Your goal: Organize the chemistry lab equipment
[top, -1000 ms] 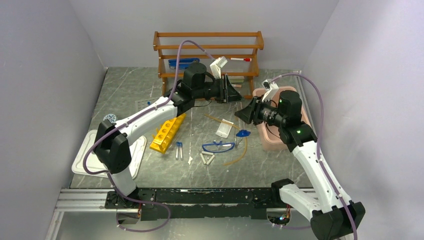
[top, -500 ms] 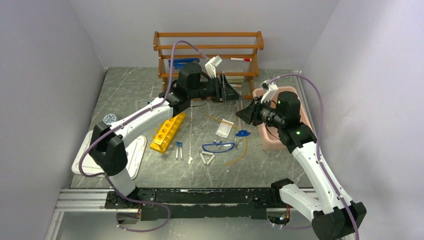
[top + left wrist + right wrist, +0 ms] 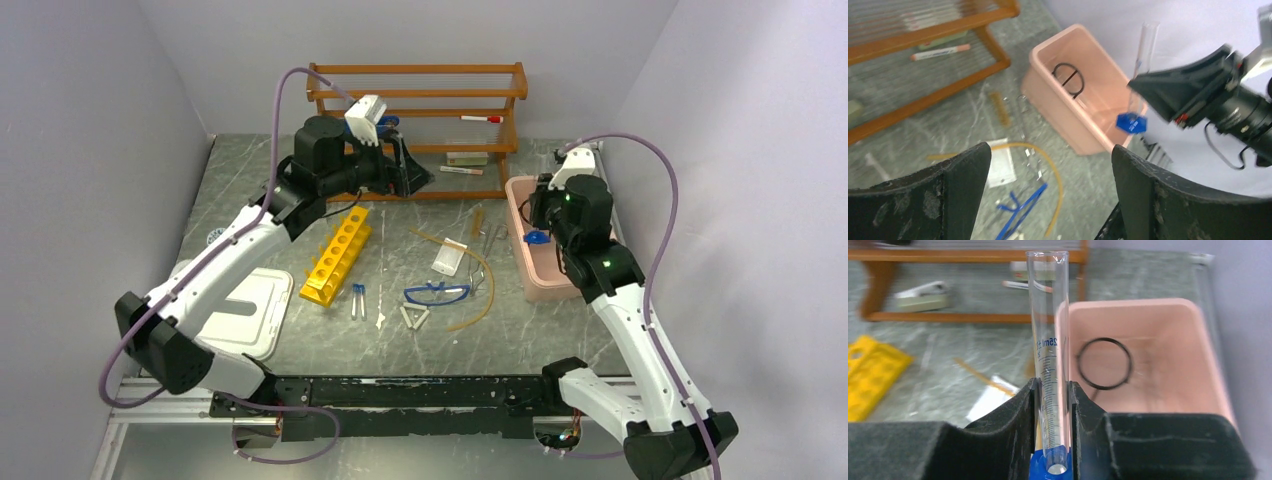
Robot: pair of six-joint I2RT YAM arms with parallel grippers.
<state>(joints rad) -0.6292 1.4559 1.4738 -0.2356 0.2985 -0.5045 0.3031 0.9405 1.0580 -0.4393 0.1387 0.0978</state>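
A: From where do we see the whole scene?
B: From high above and behind the arm bases, looking down the table to the wooden shelf at the back wall.
A: And the wrist cameras?
B: Close in. On the left wrist we face right, toward the pink tub; on the right wrist we look toward the back, a glass cylinder filling the foreground. All our views share tub and shelf.

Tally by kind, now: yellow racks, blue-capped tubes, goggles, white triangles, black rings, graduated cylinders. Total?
Yellow rack: 1
Blue-capped tubes: 2
Goggles: 1
White triangle: 1
Black ring: 1
Graduated cylinder: 1
Total: 7
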